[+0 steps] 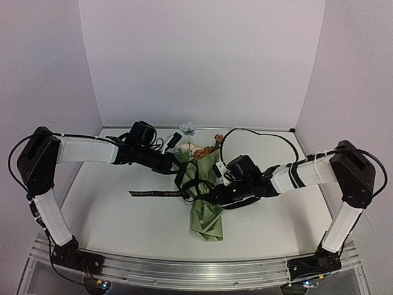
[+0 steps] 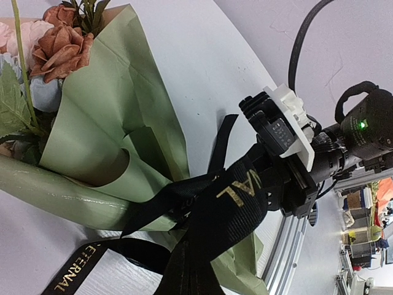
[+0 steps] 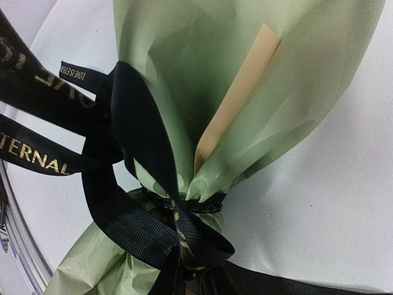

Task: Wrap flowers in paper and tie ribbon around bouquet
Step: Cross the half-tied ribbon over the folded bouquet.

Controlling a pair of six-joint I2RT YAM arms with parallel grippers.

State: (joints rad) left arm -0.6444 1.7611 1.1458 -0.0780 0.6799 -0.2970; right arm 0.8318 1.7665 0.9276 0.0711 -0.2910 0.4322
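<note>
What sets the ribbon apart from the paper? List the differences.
Colour: the ribbon is black with gold lettering; the paper is olive green.
Shape: the ribbon is a narrow strip, the paper a wide sheet.
Pose: the paper is rolled into a cone round the flowers; the ribbon is cinched round the cone's narrow waist, one tail lying on the table.
Shared: both are thin, meeting at that waist.

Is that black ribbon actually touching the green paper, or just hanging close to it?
Touching. The right wrist view shows the ribbon cinched tight around the gathered neck of the paper, pinching it in.
</note>
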